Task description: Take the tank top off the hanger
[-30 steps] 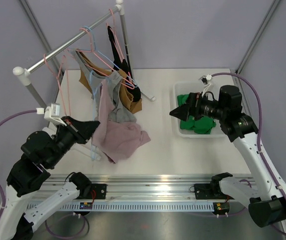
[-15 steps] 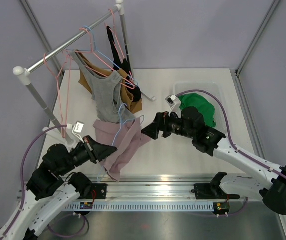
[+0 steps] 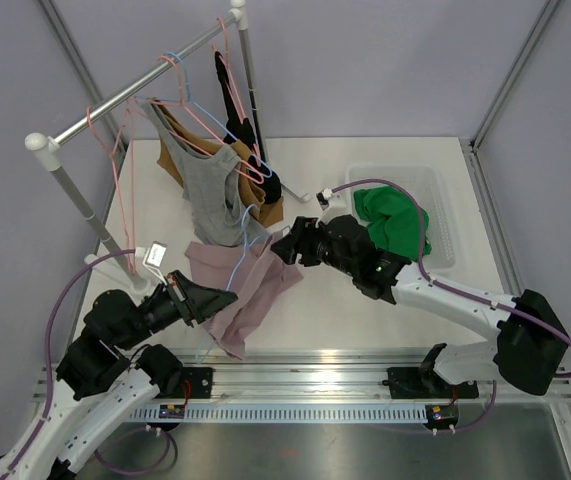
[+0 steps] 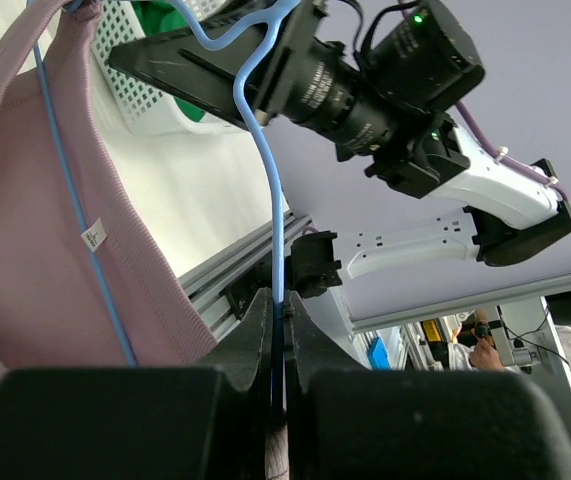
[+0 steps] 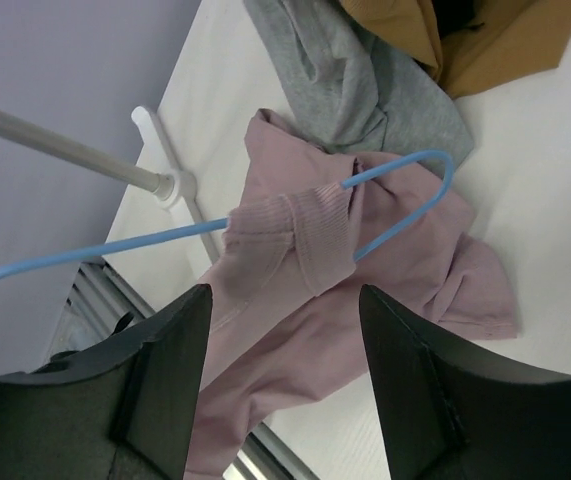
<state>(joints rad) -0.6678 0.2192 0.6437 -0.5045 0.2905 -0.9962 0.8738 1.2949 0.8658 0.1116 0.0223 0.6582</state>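
The pink tank top point(image 3: 250, 290) hangs on a blue wire hanger point(image 3: 248, 228) and droops onto the table's near left. My left gripper point(image 3: 227, 296) is shut on the hanger's wire point(image 4: 265, 150) and holds it low, with the top point(image 4: 25, 250) beside it. My right gripper point(image 3: 283, 247) is open, just right of the hanger's upper end. In the right wrist view its jaws stand wide apart point(image 5: 285, 295) over the top point(image 5: 265, 370), and a pink strap point(image 5: 290, 235) is looped over the blue hanger point(image 5: 395, 215) just ahead of them. It touches nothing.
A clothes rack point(image 3: 125, 95) stands at the back left with pink hangers, a grey top point(image 3: 210, 190), a brown garment point(image 3: 265, 208) and a black one point(image 3: 240, 110). A white bin point(image 3: 440, 225) at the right holds green cloth point(image 3: 390, 220).
My right arm swung from the bin leftward to the pink top. My left gripper pulled the hanger and top away from the rack, lower and nearer.
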